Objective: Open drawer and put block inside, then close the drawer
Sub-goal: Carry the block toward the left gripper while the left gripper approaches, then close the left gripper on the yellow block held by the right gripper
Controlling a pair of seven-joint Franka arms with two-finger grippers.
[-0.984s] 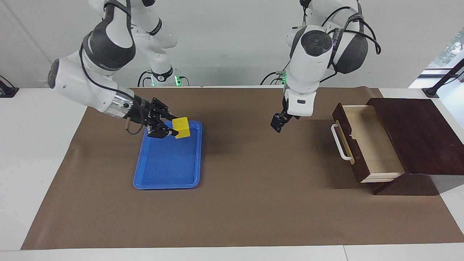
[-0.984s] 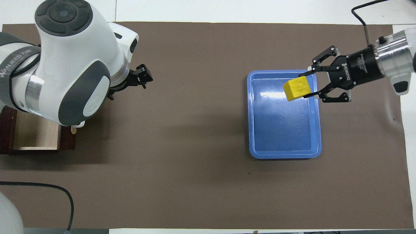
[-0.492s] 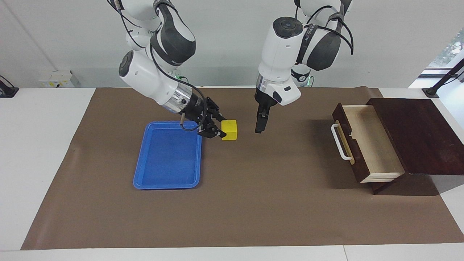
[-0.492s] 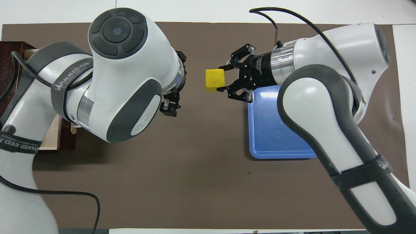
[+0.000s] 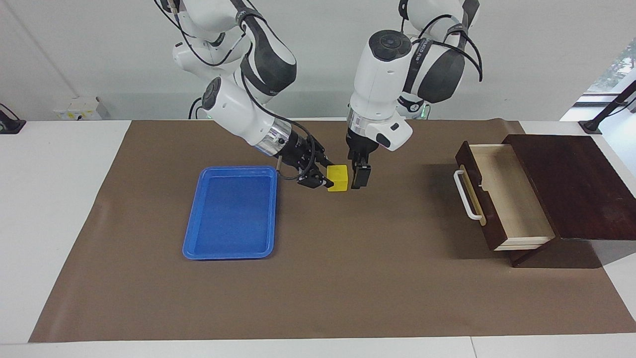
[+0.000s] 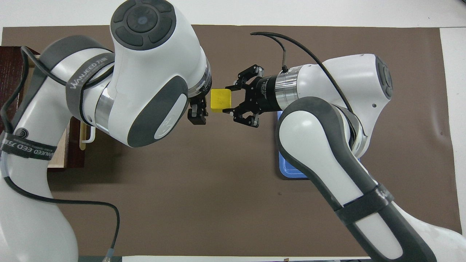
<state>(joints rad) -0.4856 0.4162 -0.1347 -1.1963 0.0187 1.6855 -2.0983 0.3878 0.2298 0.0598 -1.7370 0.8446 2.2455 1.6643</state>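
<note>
You are at the handover, midway through the job: the drawer (image 5: 512, 199) of the dark wooden box stands pulled open at the left arm's end of the desk (image 5: 348, 278), its pale inside bare, so the opening step is done and the block (image 5: 339, 178) has yet to go in. The right arm (image 5: 238, 107) reaches in toward the middle, and its jaws are pinching the yellow block by two opposite faces, holding it up over the bare brown cover between the blue tray (image 5: 231, 214) and the drawer, much closer to the tray. The tray holds nothing. The left arm (image 5: 382, 74) comes down from above with its jaws just beside the block, on the face turned toward the drawer. Whether they are touching it you cannot tell, and whether they are spread or pressed together you cannot tell either, since the arm's own body hides them from overhead. Your next move, as I judge it, is to get the left jaws around the free faces of the block and closed firmly before the right jaws let go. Release too soon and the cube drops to the desk. After that, carry it over the open drawer, set it down on the pale wood, then push the drawer front shut by its white handle (image 5: 467, 201).
</note>
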